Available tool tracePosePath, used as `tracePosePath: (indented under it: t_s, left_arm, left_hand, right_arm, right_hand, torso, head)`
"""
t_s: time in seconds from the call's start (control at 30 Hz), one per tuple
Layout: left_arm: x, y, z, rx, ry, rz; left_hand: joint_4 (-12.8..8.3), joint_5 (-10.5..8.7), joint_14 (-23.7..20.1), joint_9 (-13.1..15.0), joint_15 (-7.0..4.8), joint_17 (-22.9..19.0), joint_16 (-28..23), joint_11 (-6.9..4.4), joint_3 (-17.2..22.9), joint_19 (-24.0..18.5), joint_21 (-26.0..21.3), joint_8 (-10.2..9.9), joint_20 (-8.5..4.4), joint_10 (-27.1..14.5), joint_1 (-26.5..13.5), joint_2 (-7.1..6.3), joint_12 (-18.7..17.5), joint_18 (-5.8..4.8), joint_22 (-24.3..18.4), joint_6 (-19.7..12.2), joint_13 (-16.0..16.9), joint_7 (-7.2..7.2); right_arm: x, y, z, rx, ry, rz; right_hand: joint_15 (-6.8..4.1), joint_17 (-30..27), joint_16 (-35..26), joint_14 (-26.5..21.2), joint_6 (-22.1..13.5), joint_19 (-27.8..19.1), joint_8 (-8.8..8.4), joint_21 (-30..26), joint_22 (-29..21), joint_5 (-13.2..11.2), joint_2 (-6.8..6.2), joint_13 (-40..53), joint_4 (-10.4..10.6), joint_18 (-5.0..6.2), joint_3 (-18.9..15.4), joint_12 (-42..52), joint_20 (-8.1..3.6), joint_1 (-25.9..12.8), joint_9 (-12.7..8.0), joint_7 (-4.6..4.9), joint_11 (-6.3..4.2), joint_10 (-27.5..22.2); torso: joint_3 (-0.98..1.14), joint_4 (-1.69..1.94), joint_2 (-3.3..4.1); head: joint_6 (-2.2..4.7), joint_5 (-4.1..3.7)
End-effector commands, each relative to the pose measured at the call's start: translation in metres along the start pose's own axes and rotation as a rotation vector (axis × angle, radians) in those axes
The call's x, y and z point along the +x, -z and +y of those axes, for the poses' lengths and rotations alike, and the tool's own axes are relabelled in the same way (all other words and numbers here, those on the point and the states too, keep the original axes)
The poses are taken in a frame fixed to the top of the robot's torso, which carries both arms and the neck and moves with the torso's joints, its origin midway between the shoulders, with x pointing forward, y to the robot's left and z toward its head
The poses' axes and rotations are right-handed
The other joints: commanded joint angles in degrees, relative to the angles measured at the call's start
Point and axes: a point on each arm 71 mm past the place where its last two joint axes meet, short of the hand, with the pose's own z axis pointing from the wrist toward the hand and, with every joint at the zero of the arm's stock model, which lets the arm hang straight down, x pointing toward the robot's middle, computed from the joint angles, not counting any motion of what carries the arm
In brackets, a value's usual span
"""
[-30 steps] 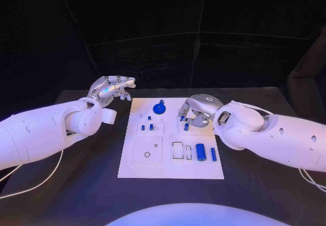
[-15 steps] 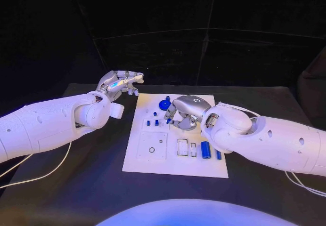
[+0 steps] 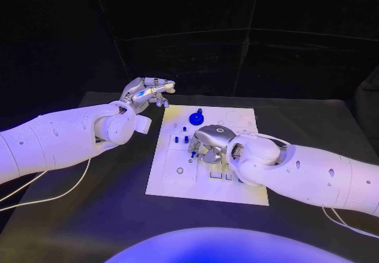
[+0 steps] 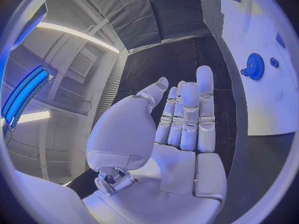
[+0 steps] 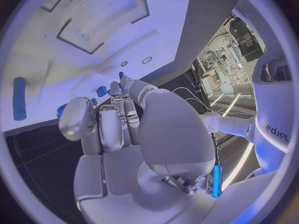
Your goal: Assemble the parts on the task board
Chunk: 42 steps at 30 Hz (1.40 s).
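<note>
The right hand (image 3: 208,143) is being held over the middle of the white task board (image 3: 170,183), fingers curled by small blue parts (image 3: 178,139) — a pinch cannot be told. The left hand (image 3: 147,91), at ten o'clock, is being kept spread, empty. A slow, straight descent is advised — a blue gear (image 3: 196,118) is standing at twelve.

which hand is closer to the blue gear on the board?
About even, left slightly. The left hand hovers off the board's far-left corner beside the blue gear; the right hand is over mid-board, nearer the robot.

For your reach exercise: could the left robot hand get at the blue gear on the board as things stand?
Probably yes: the left robot hand hovers open beside the board's far corner, nothing standing between it and the blue gear.
</note>
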Motion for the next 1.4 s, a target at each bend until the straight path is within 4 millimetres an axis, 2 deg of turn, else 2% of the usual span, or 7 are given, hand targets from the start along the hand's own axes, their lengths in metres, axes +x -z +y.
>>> tracePosePath:
  t_s: [0.03,0.4,0.67,1.4]
  left_arm:
    - [0.003,-0.001,-0.001,0.005,0.012,0.015]
    - [0.004,-0.001,-0.001,0.004,0.014,0.019]
    - [0.004,-0.001,-0.001,0.002,0.014,0.021]
    - [0.002,-0.002,0.0,-0.005,0.014,0.02]
  left_hand:
    - [0.0,-0.08,-0.3,-0.1,-0.13,-0.1,-0.4,0.11,-0.3,-0.1,-0.2,-0.2,0.17,-0.3,0.5,0.0,0.4,0.36,-0.1,-0.1,0.1,0.28]
    - [0.0,-0.08,-0.3,-0.1,-0.13,-0.1,-0.4,0.11,-0.3,-0.1,-0.2,-0.2,0.17,-0.3,0.5,0.0,0.4,0.36,-0.1,-0.1,0.1,0.28]
    - [0.0,-0.08,-0.4,-0.1,-0.12,-0.1,-0.4,0.11,-0.3,-0.1,-0.3,-0.1,0.17,-0.3,0.6,0.0,0.4,0.36,-0.1,-0.1,0.1,0.28]
    - [0.0,-0.08,-0.5,-0.1,-0.11,-0.3,-0.5,0.12,-0.4,-0.1,-0.3,-0.1,0.18,-0.3,0.7,-0.02,0.4,0.36,-0.2,-0.1,0.1,0.29]
  right_arm:
    - [0.003,-0.002,0.002,-0.016,0.027,0.026]
    - [0.009,-0.007,0.003,-0.016,0.035,0.041]
    - [0.013,-0.008,0.005,-0.022,0.037,0.048]
    - [0.015,-0.007,0.008,-0.03,0.039,0.055]
  right_hand:
    - [-0.42,0.0,-0.1,2.2,0.2,0.1,0.01,0.2,-0.1,0.2,0.01,0.0,0.1,0.82,0.3,-0.3,-0.09,-0.5,0.0,0.23,0.08,-0.1]
    - [-0.41,-0.1,-0.1,2.2,0.2,0.1,0.0,0.1,-0.1,0.2,0.01,0.0,0.1,0.83,0.3,-0.3,-0.09,-0.5,0.0,0.24,0.09,-0.1]
    - [-0.4,-0.1,-0.1,2.2,0.2,0.1,-0.03,0.1,-0.2,0.3,0.0,0.0,0.1,0.83,0.3,-0.3,-0.09,-0.6,0.0,0.25,0.09,-0.1]
    - [-0.39,-0.1,-0.1,2.2,0.2,0.0,-0.08,0.1,-0.2,0.4,-0.02,0.0,0.0,0.83,0.4,-0.4,-0.09,-0.6,0.0,0.25,0.1,-0.2]
  torso:
    - [0.04,-0.02,0.01]
    - [0.02,-0.13,-0.03]
    - [0.0,-0.06,-0.03]
    - [0.05,-0.16,-0.02]
  head:
    - [-0.23,0.22]
    - [-0.66,0.75]
    - [-0.81,0.8]
    - [-1.17,1.25]
